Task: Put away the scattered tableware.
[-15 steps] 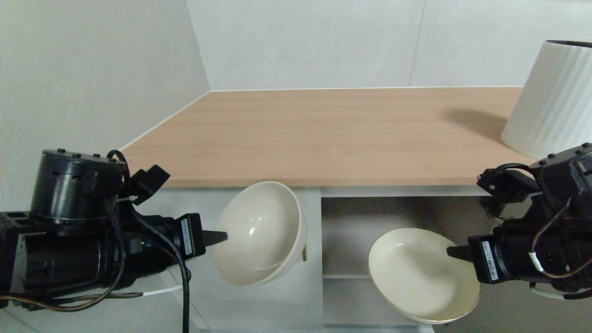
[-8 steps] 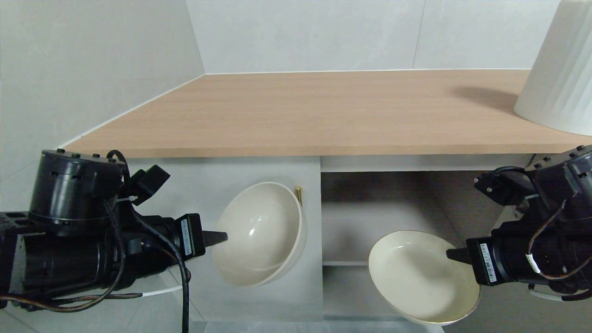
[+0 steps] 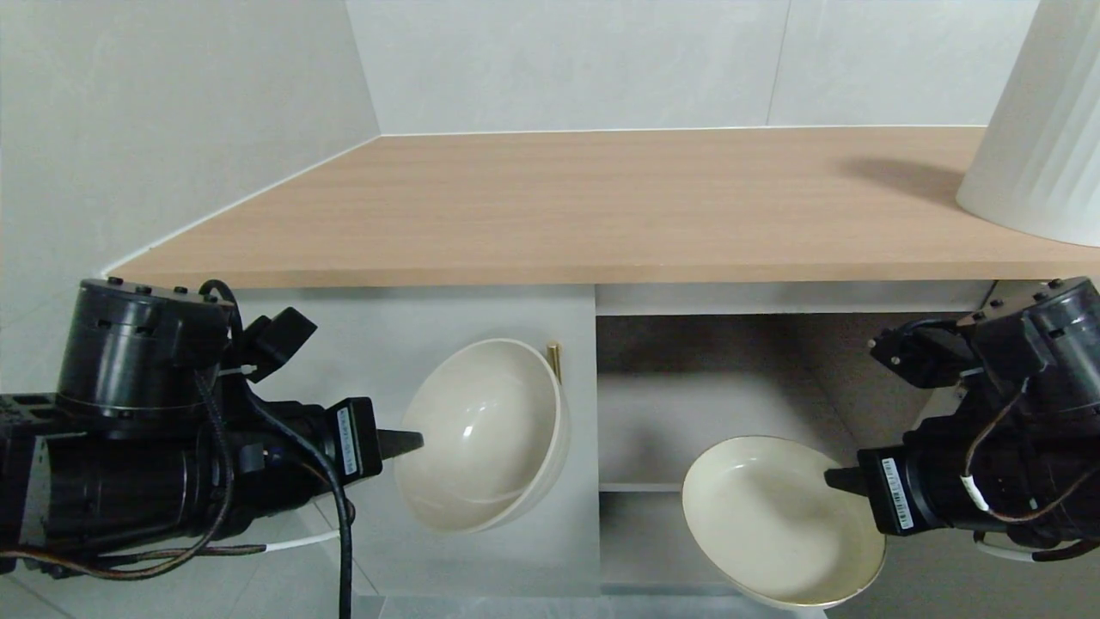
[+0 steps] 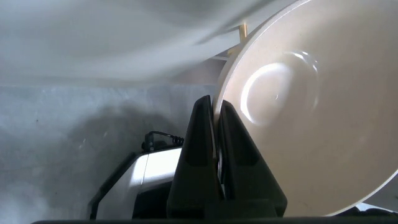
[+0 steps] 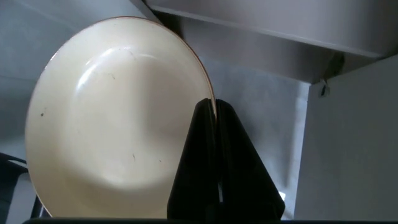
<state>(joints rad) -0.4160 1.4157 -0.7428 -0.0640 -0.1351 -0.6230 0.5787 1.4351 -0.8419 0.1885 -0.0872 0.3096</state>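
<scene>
Both hands loaded: bowl on the L, plate on the R, below the bench

L hand (image 3: 404, 441) is clamped on the rim of a cream bowl (image 3: 481, 434), tipped on its side w/ the inside facing the head cam, just in front of the closed cabinet door (image 3: 344, 344) & its gold knob (image 3: 555, 357). R hand (image 3: 838, 477) pinches the rim of a cream plate (image 3: 778, 520), tilted, in front of the open cabinet compartment (image 3: 687, 387) by its shelf (image 3: 640, 487). Wood bench (image 3: 601, 215) up top has a white ribbed container (image 3: 1040, 129) on its R end.

2 black arms (image 3: 129, 464) (image 3: 1005, 481), screw-topped cylinders (image 3: 137, 344), loose cables (image 3: 344, 533) (white barcode labels (image 3: 344, 440)).
</scene>
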